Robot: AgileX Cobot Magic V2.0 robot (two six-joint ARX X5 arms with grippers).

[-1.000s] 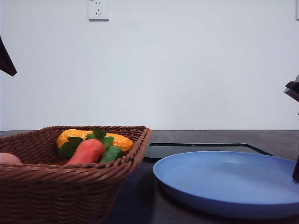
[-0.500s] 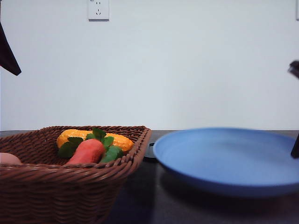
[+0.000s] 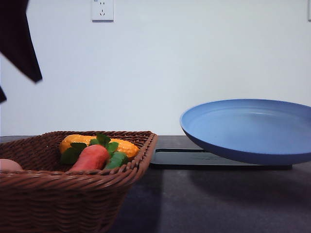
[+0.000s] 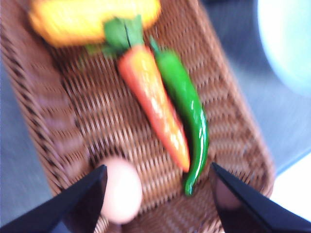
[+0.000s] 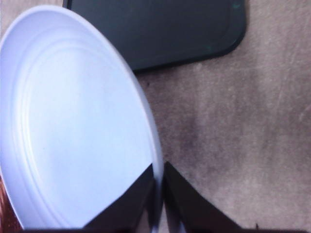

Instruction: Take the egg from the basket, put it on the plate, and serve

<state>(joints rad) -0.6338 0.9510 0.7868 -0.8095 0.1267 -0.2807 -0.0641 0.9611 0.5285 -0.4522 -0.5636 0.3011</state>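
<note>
The egg (image 4: 121, 189) lies on the basket (image 4: 63, 121) floor, beside a carrot; in the front view it peeks over the rim at the far left (image 3: 7, 165). My left gripper (image 4: 158, 167) hangs open above the basket, both fingers still well above the egg. The light blue plate (image 3: 252, 128) is held in the air at the right, tilted, above the table. My right gripper (image 5: 158, 167) is shut on the plate (image 5: 77, 121) rim. The plate's top face is bare.
The basket (image 3: 73, 184) also holds a carrot (image 4: 155, 109), a green pepper (image 4: 189, 116) and yellow corn (image 4: 92, 17). A flat black tray (image 3: 194, 159) lies on the dark table behind and below the raised plate. The left arm (image 3: 19, 39) shows dark at the upper left.
The plate has risen off the table, clamped at its rim, and shifted right. The left arm has come further into the front view at the upper left.
</note>
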